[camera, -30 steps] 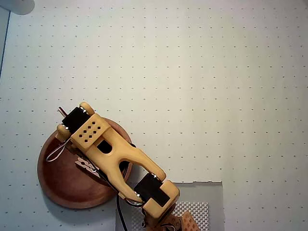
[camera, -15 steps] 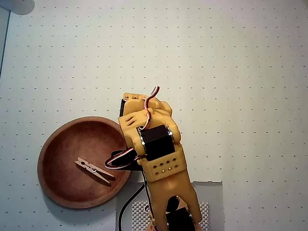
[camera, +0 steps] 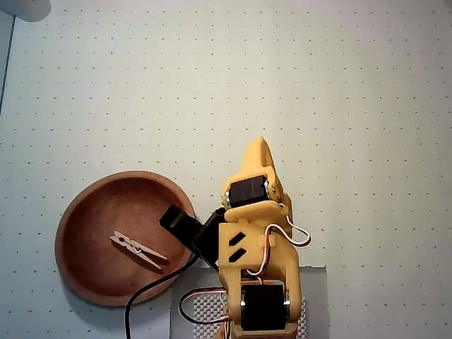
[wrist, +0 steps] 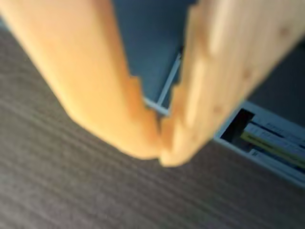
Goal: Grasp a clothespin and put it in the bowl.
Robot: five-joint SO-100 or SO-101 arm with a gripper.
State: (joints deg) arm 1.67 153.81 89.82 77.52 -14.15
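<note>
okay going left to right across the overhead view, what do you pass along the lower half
Bowl's left rim → clothespin lying inside the bowl → black cable → yellow arm, its end effector shut and empty → bare dotted table.

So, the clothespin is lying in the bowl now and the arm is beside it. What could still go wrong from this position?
1. The arm's black camera mount and cable sit right at the bowl rim in the overhead view; a careless swing could nudge the bowl and shift it.
2. The clothespin lies loose inside, so a bump might jolt it out of place.
3. The gripper is shut and empty, pointing away in the wrist view, so that camera cannot check the result.
</note>
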